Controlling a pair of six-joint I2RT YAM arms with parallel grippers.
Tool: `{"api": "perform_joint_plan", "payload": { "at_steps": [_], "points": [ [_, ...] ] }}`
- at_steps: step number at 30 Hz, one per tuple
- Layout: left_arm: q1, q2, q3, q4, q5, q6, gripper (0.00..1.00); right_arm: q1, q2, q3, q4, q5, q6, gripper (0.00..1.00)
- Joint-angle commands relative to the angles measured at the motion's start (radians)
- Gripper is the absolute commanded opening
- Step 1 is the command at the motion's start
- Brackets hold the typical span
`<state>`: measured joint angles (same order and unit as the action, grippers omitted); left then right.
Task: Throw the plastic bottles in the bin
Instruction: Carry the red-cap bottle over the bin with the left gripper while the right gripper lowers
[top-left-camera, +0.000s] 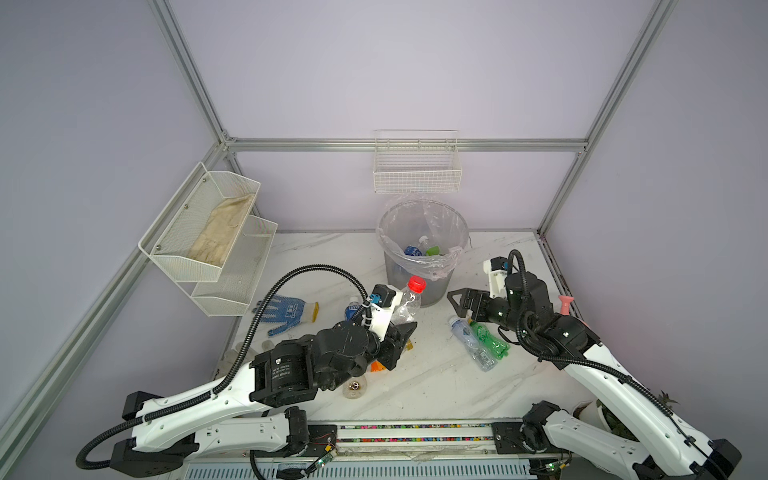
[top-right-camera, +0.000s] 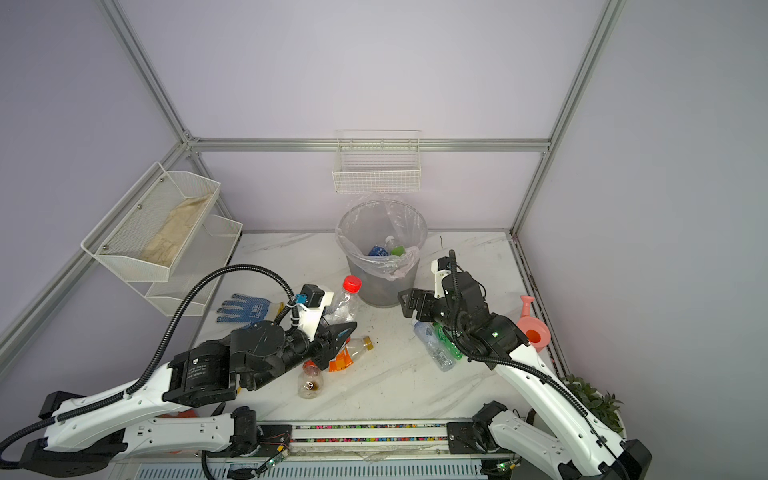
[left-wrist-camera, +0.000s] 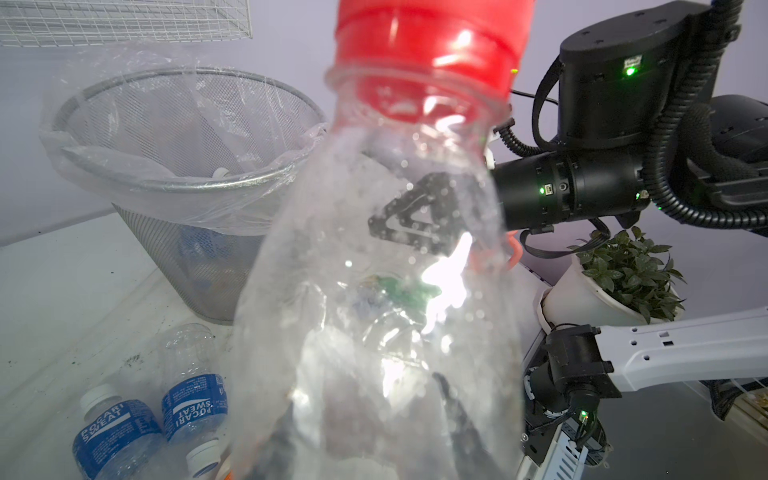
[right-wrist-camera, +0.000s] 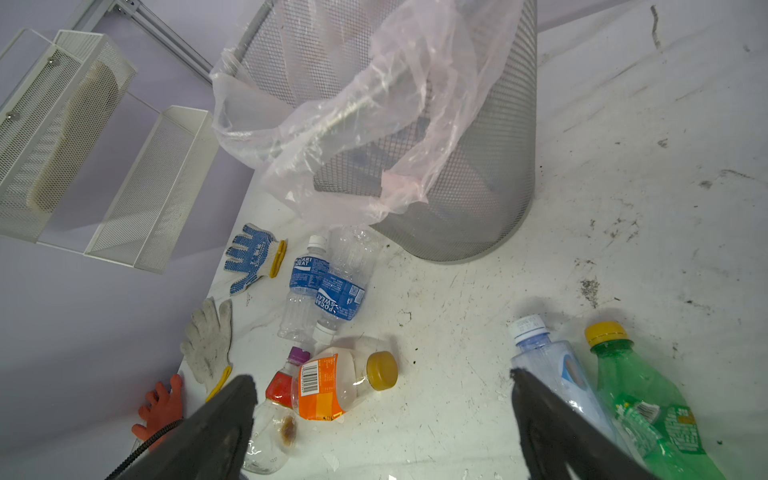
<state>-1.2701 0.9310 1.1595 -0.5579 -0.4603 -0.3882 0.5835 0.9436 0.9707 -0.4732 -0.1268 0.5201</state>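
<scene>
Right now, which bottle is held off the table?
The red-capped bottle, clamped in the left gripper; the other bottles lie on the table or in the bin.

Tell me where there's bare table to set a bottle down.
Bare: the front middle of the table, between the orange-labelled bottle and the green bottle; also the back strip left of the bin. Crowded beside the blue glove.

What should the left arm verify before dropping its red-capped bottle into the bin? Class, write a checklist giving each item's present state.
1. Left gripper shut on the red-capped bottle: ok.
2. Bottle above the bin mouth: not ok, it hangs in front of the bin.
3. Bin upright, mouth open: ok.
4. Right gripper open, apart from the bottle: ok.
5. Grip firm enough: cannot tell.
</scene>
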Motion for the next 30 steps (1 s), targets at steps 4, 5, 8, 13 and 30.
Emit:
{"api": "perform_joint_plan", "payload": {
  "at_steps": [4, 5, 8, 13, 30],
  "points": [
    [0.021, 0.011, 0.153, 0.086, -0.024, 0.083, 0.30, 0.003, -0.036, -0.072, 0.058, -0.040, 0.034, 0.97],
    [0.025, 0.020, 0.168, 0.087, -0.023, 0.091, 0.30, 0.003, -0.042, -0.087, 0.065, -0.045, 0.041, 0.97],
    [0.041, 0.048, 0.212, 0.090, -0.011, 0.110, 0.29, 0.003, -0.061, -0.128, 0.075, -0.054, 0.059, 0.97],
    [0.081, 0.097, 0.275, 0.092, 0.039, 0.124, 0.29, 0.003, -0.100, -0.179, 0.084, -0.060, 0.079, 0.97],
    [0.198, 0.220, 0.442, 0.072, 0.142, 0.155, 0.29, 0.003, -0.177, -0.293, 0.085, -0.076, 0.119, 0.97]
  ]
}}
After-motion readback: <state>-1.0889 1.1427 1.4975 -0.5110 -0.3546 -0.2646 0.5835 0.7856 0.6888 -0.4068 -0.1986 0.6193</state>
